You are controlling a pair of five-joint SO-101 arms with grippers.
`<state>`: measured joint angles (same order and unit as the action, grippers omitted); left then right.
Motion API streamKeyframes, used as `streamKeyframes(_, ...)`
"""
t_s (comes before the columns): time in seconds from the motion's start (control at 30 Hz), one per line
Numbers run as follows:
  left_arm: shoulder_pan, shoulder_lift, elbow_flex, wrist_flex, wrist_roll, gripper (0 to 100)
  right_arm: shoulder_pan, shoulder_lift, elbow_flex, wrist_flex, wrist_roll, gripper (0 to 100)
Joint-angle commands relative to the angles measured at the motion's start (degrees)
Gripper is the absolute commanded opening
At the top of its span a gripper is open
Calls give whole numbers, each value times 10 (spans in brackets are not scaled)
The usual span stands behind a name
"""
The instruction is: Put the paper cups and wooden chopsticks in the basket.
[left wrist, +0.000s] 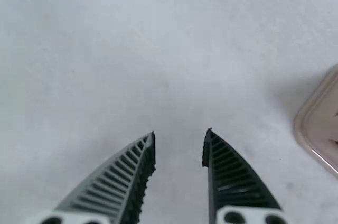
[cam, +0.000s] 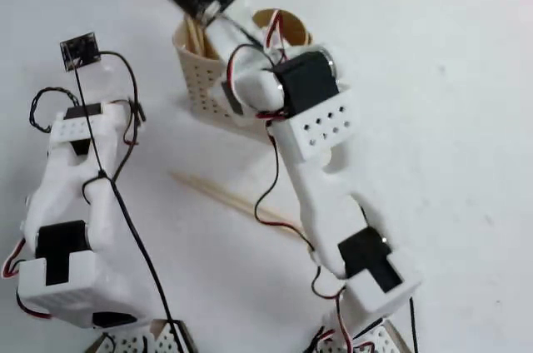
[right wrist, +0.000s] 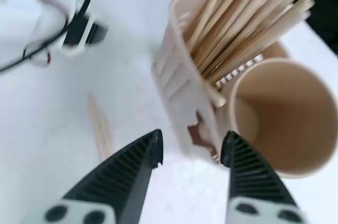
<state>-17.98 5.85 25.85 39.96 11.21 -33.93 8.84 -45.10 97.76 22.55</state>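
White perforated plastic basket on white worktop already holds a bundle of wooden chopsticks and a tan paper cup. One loose pair of wooden chopsticks lies flat near the right arm. Right pincer is wide and empty, just above the basket wall. Left pincer is wide and empty over bare worktop. Risks: the right pincer clips the wall and tips the basket, spilling the bundle; the thin flat sticks slip or split in the grasp.
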Motion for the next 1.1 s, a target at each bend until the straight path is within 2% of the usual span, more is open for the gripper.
streamKeyframes(0.0, -4, -15, -4, -18, -8, 165, -29, -46, 151, 9, 60, 170)
streamKeyframes(0.1, -4, -15, -4, -18, -8, 165, -56, -57, 307, -35, 93, 152)
streamKeyframes(0.3, -4, -15, -5, -17, -8, 165, -61, -81, 583, -259, 128, 152)
streamKeyframes(0.47, -4, -15, -5, -18, -8, 165, -61, -96, 753, -436, 156, 166)
streamKeyframes(0.6, -4, -15, -6, -18, -8, 165, -60, -92, 800, -493, 155, 200)
streamKeyframes(0.83, -4, -15, -6, -18, -8, 165, -34, -89, 811, -509, 154, 199)
streamKeyframes(0.97, -4, -15, -6, -18, -8, 165, -16, -80, 807, -516, 154, 124)
streamKeyframes(1.07, -4, -15, -5, -18, -8, 165, -17, -51, 807, -535, 154, 109)
